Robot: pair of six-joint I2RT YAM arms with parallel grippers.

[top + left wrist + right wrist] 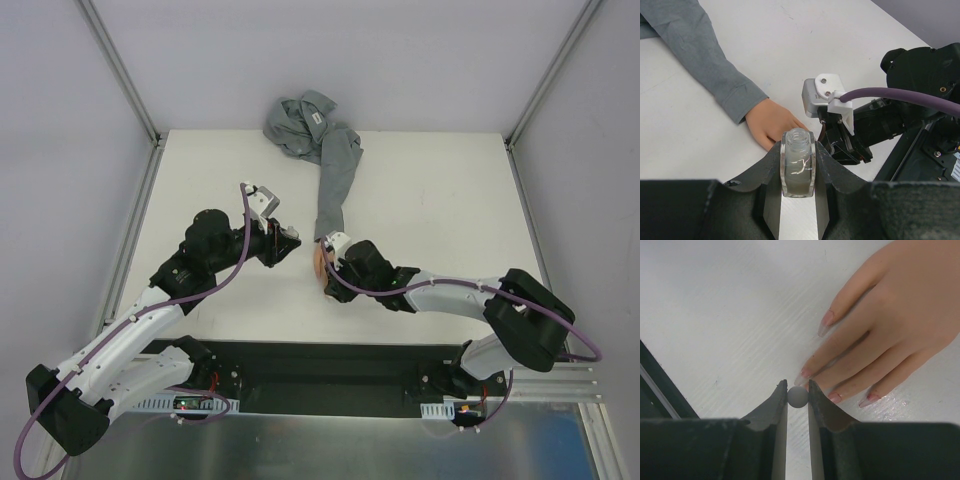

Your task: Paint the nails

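pink glossy nails (827, 318), peach hand (910, 300); left end effector (798, 146) around bottle (798, 172), right end effector (797, 386) around grey brush cap

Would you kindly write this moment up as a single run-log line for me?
left hand: shut on clear bottle, uncapped | right hand: shut on grey brush cap, near nails of mannequin hand

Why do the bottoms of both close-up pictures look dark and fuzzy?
Left wrist view: the left gripper, near the lens, blurs, while its clear bottle is sharp. Right wrist view: likewise the right gripper pinching a small grey brush cap; mannequin hand sharp.
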